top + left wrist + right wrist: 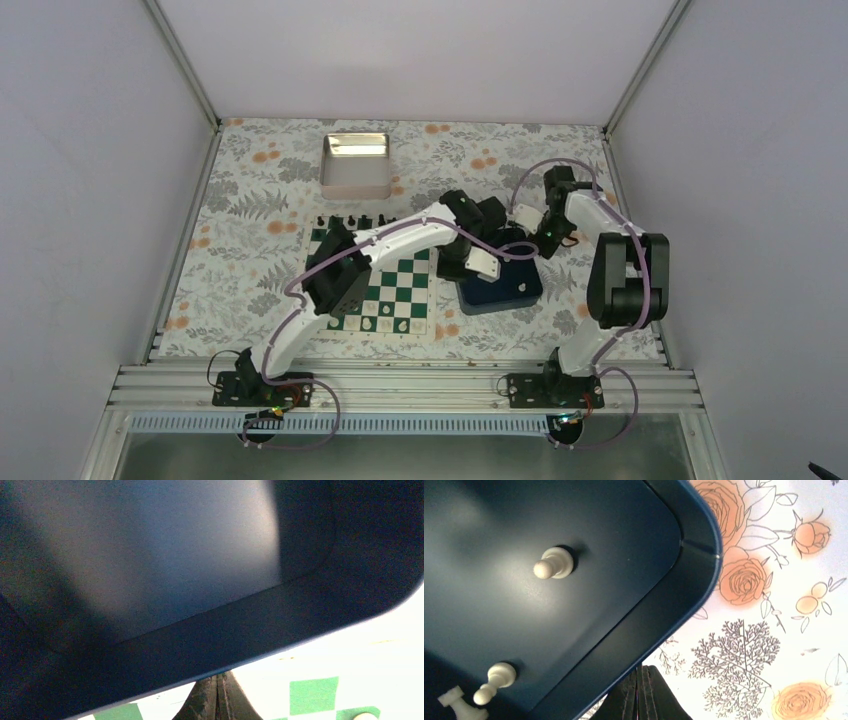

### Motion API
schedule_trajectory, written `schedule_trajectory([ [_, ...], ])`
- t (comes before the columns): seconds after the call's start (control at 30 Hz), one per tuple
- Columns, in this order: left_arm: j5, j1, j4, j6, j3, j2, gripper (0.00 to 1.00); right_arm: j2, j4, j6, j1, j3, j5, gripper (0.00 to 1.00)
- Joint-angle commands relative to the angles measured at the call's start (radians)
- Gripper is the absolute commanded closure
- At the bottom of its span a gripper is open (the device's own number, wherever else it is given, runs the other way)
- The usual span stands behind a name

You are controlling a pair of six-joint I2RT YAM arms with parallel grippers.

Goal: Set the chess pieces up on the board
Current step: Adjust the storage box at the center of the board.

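Nearest the bases: board on the table, partly under the left arm; what stands on its near rows is too small to read from above. Just right of it sits the blue tray, and that's where the loose chess pieces are. Three show in the right wrist view: two pawn shapes and one more cut off at the frame corner. The two pawns look to be standing, the cut-off one tipped. Right claw is clenched, fingers flat together, tips at the outside of the tray's corner rim over the floral cloth; can't tell whether the wall is pinched. From it the pieces lie inward past the rim, up and left in its view, none close to the tips. Left claw is clenched too, tips at the tray's board-side rim with green squares below. Its view shows only bare tray floor. My read: the right arm is better placed. It would need to open, clear the rim and come in from above; the rim is the snag risk. Farther back: black pieces along the board's far edge, then the metal tin.
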Motion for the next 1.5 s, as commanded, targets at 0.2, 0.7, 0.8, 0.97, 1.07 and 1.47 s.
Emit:
schedule_trajectory([
  [0.2,0.032,-0.091,-0.023,-0.013,0.004,-0.037,0.98,0.106,-0.057,-0.013,0.005,0.128,-0.079,0.96],
  [0.7,0.047,-0.181,-0.025,0.002,0.050,0.010,0.98,0.172,-0.111,-0.012,0.080,0.218,-0.085,0.96],
  [0.8,0.052,-0.202,-0.025,0.009,0.054,0.013,0.98,0.189,-0.109,-0.002,0.101,0.235,-0.079,0.96],
  [0.97,0.058,-0.226,-0.025,0.016,0.081,0.039,0.98,0.221,-0.113,0.017,0.127,0.281,-0.080,0.96],
  [1.07,0.067,-0.231,-0.025,0.022,0.109,0.056,0.98,0.238,-0.115,0.025,0.149,0.309,-0.080,0.96],
  [1.47,0.103,-0.290,-0.024,0.040,0.161,0.115,0.98,0.320,-0.157,0.047,0.218,0.427,-0.071,0.96],
])
